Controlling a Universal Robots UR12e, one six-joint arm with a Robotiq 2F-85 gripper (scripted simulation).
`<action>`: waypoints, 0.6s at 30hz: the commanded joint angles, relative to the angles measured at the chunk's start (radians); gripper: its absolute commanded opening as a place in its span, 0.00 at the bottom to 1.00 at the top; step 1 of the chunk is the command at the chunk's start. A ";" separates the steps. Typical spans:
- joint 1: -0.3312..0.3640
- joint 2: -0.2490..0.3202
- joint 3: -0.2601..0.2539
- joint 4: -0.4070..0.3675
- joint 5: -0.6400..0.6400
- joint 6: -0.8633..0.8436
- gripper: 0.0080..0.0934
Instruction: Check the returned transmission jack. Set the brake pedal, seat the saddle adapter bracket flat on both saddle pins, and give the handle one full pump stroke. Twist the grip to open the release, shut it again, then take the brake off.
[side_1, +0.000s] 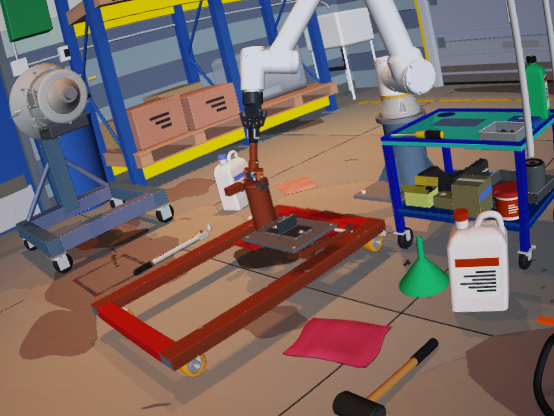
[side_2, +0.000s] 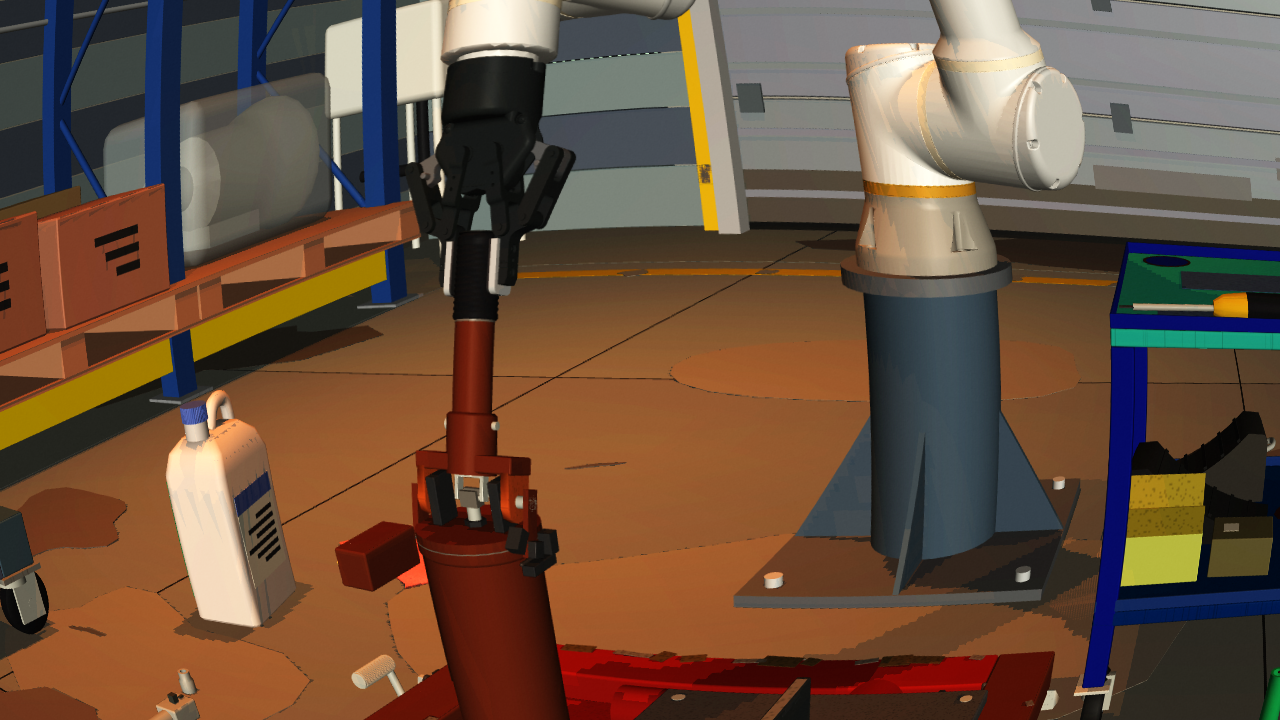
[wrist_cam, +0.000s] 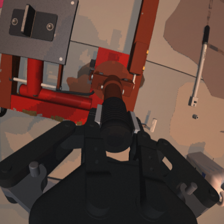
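Note:
The jack's pump handle (side_1: 254, 160) (side_2: 472, 376) stands nearly upright above the red-brown cylinder (side_2: 488, 609), topped by a black ribbed grip (side_2: 475, 273) (wrist_cam: 115, 114). The grey saddle plate (side_1: 289, 234) (wrist_cam: 38, 28) carries a dark adapter bracket (wrist_cam: 32, 24) lying on it. A red-brown pedal block (side_2: 376, 555) (wrist_cam: 137, 58) juts from the cylinder's left side. The long red frame (side_1: 225, 285) stretches over the floor toward the side camera. My gripper (side_1: 254, 134) (side_2: 477, 260) (wrist_cam: 115, 119) comes down from above and is closed around the ribbed grip.
A white jug (side_1: 230, 181) (side_2: 231, 524) stands just left of the jack, and a torque wrench (side_1: 172, 250) (wrist_cam: 199, 66) lies on the floor nearby. A blue cart (side_1: 470, 170), a large white canister (side_1: 477, 262), a green funnel (side_1: 422, 272), a red rag (side_1: 337, 341) and a mallet (side_1: 385, 382) sit to the right.

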 joint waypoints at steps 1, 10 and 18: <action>0.003 0.002 -0.009 0.012 -0.004 0.002 0.00; 0.029 0.024 -0.085 0.144 -0.050 0.019 0.00; 0.048 0.047 -0.145 0.241 -0.083 0.033 0.00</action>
